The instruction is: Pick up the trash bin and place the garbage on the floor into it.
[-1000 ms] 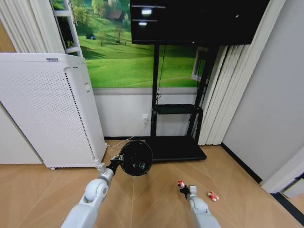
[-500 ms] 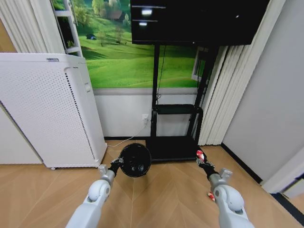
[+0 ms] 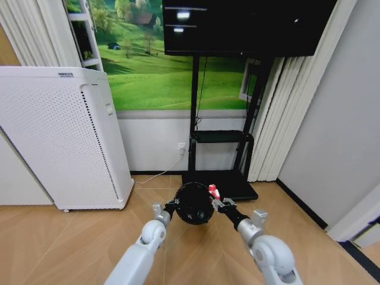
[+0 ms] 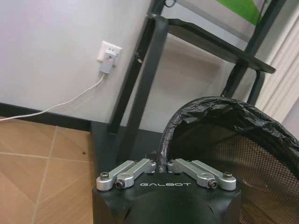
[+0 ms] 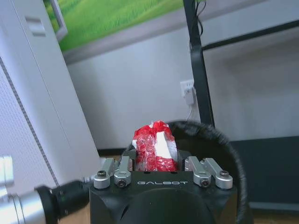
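Herringbone floor [image 3: 71, 237] of tan boards runs to a grey wall, with a dark strip at about 4 o'clock. At 9 o'clock stands a white perforated appliance [image 3: 59, 136]; at 12 o'clock a black stand [image 3: 219, 178] carries a dark screen [image 3: 243, 27] before a green meadow mural [image 3: 154, 71], and pale curtains [image 3: 279, 119] hang at 2 o'clock. Near centre, the left gripper [image 3: 173, 206] is clamped on the rim of the bin [image 3: 193, 203], held clear of the boards. The right gripper [image 3: 215, 199] pinches a red-and-white wrapper [image 3: 212, 191] at the bin's 1 o'clock edge, over its mouth.
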{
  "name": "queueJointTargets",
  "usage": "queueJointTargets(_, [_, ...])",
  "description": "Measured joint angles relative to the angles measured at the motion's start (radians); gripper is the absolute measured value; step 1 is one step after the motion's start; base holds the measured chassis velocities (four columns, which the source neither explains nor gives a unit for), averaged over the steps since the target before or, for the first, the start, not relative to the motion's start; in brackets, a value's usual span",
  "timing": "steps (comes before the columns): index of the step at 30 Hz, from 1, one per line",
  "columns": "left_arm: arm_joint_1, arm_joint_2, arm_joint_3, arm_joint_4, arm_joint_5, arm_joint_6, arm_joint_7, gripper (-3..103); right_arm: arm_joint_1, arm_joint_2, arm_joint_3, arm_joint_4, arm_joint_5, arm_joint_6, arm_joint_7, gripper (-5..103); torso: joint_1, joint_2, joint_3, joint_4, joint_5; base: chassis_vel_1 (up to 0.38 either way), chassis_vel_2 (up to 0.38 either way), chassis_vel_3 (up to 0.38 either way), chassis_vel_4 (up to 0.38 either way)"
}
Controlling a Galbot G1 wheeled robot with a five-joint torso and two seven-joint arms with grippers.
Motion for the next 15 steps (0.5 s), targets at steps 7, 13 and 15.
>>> queueJointTargets(7, [-0.023, -0.002, 0.014, 0.013, -0.001, 0.0, -0.003, 4, 0.09, 0.016, -0.035, -0.138, -0.105, 0.027, 0.031, 54, 0.0, 0.0, 0.0, 0.0002, 0.0, 0.0, 0.0, 0.0, 0.0])
queueJointTargets(13, [-0.013, -0.01, 0.01, 0.022, 0.012, 0.0, 0.005, 4, 0.114, 0.011, -0.02, -0.165, -0.101, 0.031, 0.054, 76, 0.0, 0.0, 0.0, 0.0002, -0.0001, 0.0, 0.0, 0.0, 0.0])
queueJointTargets(15, [-0.011, -0.012, 0.008, 0.024, 0.016, -0.001, 0.007, 4, 0.11, 0.011, -0.013, -0.167, -0.099, 0.036, 0.061, 81, 0.0, 0.0, 0.0, 0.0002, 0.0, 0.0, 0.0, 0.0, 0.0])
